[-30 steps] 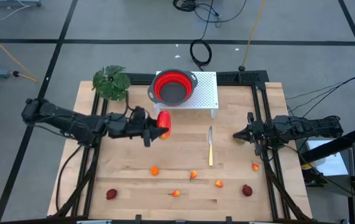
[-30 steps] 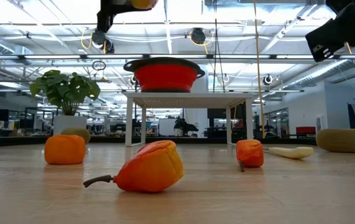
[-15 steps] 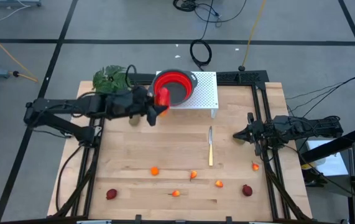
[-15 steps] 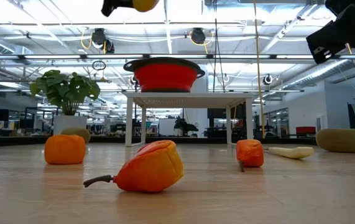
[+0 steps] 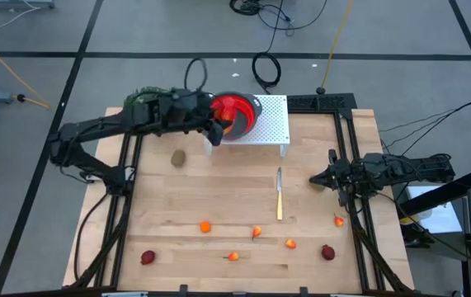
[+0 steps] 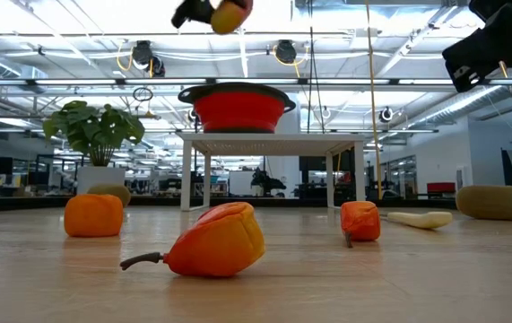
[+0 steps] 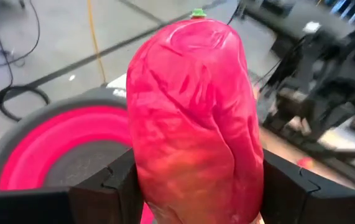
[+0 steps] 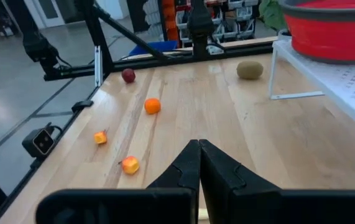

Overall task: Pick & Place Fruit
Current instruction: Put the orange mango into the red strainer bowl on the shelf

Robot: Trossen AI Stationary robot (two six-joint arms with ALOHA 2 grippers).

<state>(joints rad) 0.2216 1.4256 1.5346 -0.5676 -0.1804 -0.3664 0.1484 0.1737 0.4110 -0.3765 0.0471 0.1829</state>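
Observation:
The larger red-yellow oblong fruit (image 7: 193,118) is in my left gripper (image 5: 217,129), which is shut on it above the near-left rim of the red bowl (image 5: 237,112). The low view shows the fruit (image 6: 229,14) high over the bowl (image 6: 237,106). The bowl stands on a white rack (image 5: 272,124) at the table's far side. A brown oval fruit (image 5: 179,157) and several small orange and dark-red fruits lie on the wooden table, such as one orange one (image 5: 205,226). My right gripper (image 5: 327,177) waits shut at the right edge, touching nothing. My left gripper pinches the oblong fruit's two long sides (image 7: 141,177) between its two fingers (image 7: 112,183), near the end toward the wrist. The fingers come from the table's left, slanting slightly down, and lie along the fruit. The fruit sticks out beyond the fingers, lifted clear over the bowl.
A slim knife (image 5: 280,194) lies right of the table's middle. A leafy plant (image 5: 140,99) stands at the far left corner, partly under my left arm. Dark-red fruits (image 5: 148,257) (image 5: 327,252) lie near the front edge. Black frame rails run along both table sides.
My left gripper has carried the oblong fruit up and toward the table's far edge, from over the bare wood left of the middle to over the red bowl's rim, rolling as it went. The brown oval fruit, hidden under the arm before, now shows.

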